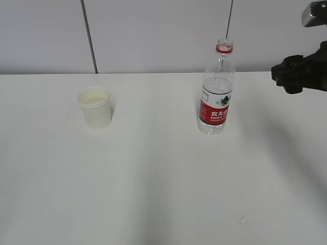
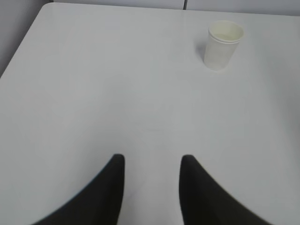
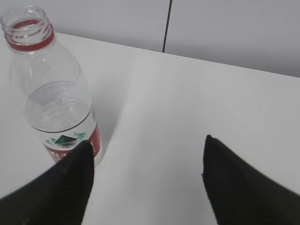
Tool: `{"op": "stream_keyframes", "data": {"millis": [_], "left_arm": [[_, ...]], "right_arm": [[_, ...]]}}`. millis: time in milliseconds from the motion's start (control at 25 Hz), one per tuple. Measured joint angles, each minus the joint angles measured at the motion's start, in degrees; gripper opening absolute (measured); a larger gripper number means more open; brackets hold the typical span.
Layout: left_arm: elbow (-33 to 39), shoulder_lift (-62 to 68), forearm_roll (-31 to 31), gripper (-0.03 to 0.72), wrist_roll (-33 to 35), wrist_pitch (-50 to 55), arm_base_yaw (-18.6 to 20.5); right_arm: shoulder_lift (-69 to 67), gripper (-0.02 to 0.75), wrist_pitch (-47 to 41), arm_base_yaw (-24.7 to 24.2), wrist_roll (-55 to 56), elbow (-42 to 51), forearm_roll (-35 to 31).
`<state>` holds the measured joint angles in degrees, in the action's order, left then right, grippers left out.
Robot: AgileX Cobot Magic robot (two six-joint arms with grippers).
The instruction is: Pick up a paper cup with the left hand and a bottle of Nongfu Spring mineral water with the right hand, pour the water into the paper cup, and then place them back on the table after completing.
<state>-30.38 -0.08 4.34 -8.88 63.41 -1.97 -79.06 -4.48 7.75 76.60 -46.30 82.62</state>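
A small white paper cup (image 1: 95, 107) stands upright on the white table (image 1: 153, 178), left of centre; it also shows in the left wrist view (image 2: 223, 44) far ahead and to the right of my left gripper (image 2: 153, 161), which is open and empty. A clear uncapped Nongfu Spring bottle (image 1: 216, 90) with a red label stands upright right of centre, partly filled with water (image 1: 217, 87). My right gripper (image 1: 288, 76) hovers above the table to the bottle's right, open and empty. In the right wrist view the bottle (image 3: 54, 93) stands just left of the right gripper (image 3: 147, 145).
A grey panelled wall with dark seams (image 1: 89, 35) runs behind the table's back edge. In the left wrist view the table's left edge and rounded corner (image 2: 44, 8) show.
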Motion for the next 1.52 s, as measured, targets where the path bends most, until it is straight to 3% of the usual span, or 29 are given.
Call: {"op": "stream_keyframes", "data": {"millis": [320, 440, 560, 880, 1520], "left_arm": [[0.00, 0.00, 0.00, 0.249, 0.00, 0.00, 0.00], [0.00, 0.00, 0.00, 0.249, 0.00, 0.00, 0.00], [0.00, 0.00, 0.00, 0.249, 0.00, 0.00, 0.00], [0.00, 0.00, 0.00, 0.249, 0.00, 0.00, 0.00], [0.00, 0.00, 0.00, 0.249, 0.00, 0.00, 0.00]], "right_arm": [[0.24, 0.535, -4.04, 0.00, -52.72, 0.00, -52.76], [1.03, 0.535, -4.77, 0.00, -67.02, 0.00, -67.35], [2.19, 0.535, -6.26, 0.00, -76.11, 0.00, -76.32], [10.10, 0.535, -16.86, 0.00, -80.60, 0.00, -80.73], [47.53, 0.535, -52.77, 0.00, -80.74, 0.21, -81.34]]}}
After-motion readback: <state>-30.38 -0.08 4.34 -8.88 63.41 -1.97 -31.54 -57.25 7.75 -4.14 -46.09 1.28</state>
